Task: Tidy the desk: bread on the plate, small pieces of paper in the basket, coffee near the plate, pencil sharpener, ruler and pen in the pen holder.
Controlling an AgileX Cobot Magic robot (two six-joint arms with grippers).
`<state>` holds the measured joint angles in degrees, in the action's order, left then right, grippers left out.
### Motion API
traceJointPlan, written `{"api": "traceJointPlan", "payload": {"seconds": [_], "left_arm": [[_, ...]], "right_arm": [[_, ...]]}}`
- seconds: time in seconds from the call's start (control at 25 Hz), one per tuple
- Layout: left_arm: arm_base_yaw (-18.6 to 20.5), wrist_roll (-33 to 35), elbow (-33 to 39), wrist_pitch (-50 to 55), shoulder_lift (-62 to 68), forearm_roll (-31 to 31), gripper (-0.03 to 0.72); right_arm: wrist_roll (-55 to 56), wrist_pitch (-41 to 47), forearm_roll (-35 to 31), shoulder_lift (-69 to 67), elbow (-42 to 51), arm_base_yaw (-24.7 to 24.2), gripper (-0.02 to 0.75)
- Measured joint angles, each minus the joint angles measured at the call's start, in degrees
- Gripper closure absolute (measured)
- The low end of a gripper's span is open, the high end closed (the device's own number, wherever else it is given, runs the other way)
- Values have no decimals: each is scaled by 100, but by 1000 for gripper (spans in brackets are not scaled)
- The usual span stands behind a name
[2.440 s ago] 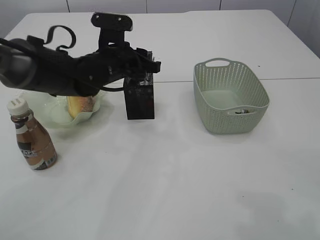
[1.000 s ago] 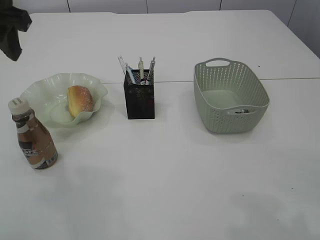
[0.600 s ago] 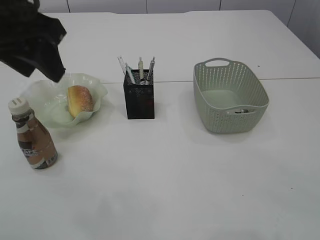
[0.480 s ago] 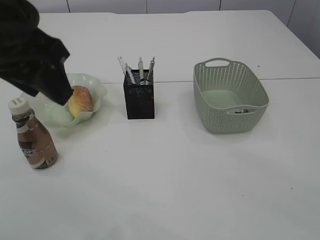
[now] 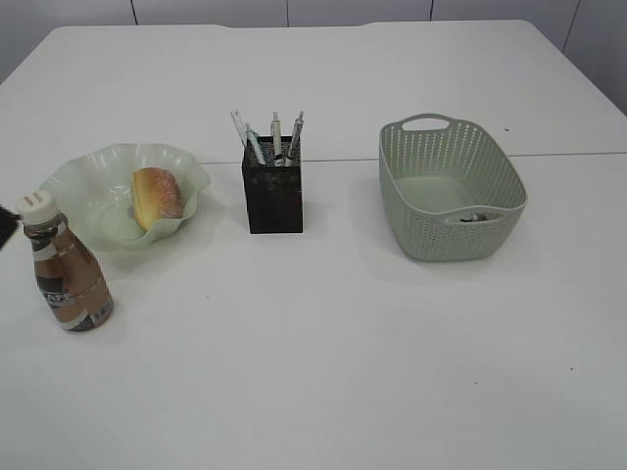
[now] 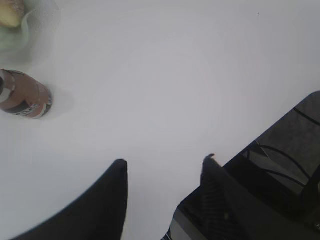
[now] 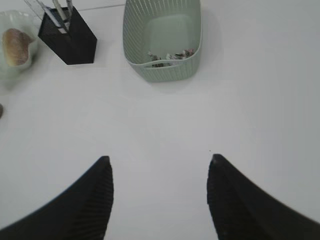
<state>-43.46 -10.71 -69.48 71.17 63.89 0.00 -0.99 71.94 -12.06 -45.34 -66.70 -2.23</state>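
Observation:
A bread roll lies in the pale green wavy plate. A brown coffee bottle stands just in front of the plate; it also shows in the left wrist view. The black mesh pen holder holds several pens. The green basket holds small paper scraps. My left gripper is open and empty over bare table near the front left edge. My right gripper is open and empty, in front of the basket. Neither gripper shows clearly in the exterior view.
The white table has a seam running across behind the pen holder. A dark frame of the robot base shows at the lower right of the left wrist view. The pen holder and basket show in the right wrist view.
The left arm, which reached over the pen holder, has drawn back to the left and almost out of the exterior view. The pens now stand in the holder.

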Motion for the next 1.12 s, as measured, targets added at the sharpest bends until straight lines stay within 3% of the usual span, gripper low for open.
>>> {"api": "traceJointPlan", "payload": {"seconds": [0.28, 0.64, 0.84, 1.12], "left_arm": [[0, -72, 1148, -545, -1855, 187, 345], [0, -85, 2714, -1429, -4122, 627, 345], [0, -134, 3217, -1557, -4456, 803, 345], [-13, -774, 4000, -2178, -4991, 1044, 346]], "right_arm": [[-9, 65, -260, 1048, 412, 0, 300], [-585, 80, -310, 1273, 556, 0, 300], [-1345, -154, -590, 2341, 1458, 0, 300], [-1557, -210, -506, 4155, 2650, 0, 300]]}}
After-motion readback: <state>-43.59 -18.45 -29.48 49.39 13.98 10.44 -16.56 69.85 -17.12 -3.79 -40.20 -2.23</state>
